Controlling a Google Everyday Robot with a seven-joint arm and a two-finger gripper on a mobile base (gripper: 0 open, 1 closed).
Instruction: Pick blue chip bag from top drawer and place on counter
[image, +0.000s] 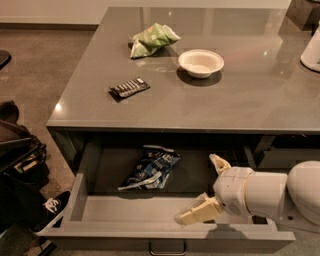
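Note:
The blue chip bag (151, 168) lies crumpled on the floor of the open top drawer (150, 234), toward its back and left of middle. My gripper (202, 186) is inside the drawer, to the right of the bag and apart from it. Its two pale fingers are spread wide, one at the back (219, 163) and one at the front (194, 213), with nothing between them. The white arm comes in from the right. The glossy dark-grey counter (250, 100) spreads above the drawer.
On the counter lie a green chip bag (151, 39), a white bowl (200, 62) and a flat black candy bar (129, 88). A white object (312, 52) stands at the counter's right edge. Dark bags (17, 155) and a shoe (52, 207) sit on the floor at the left.

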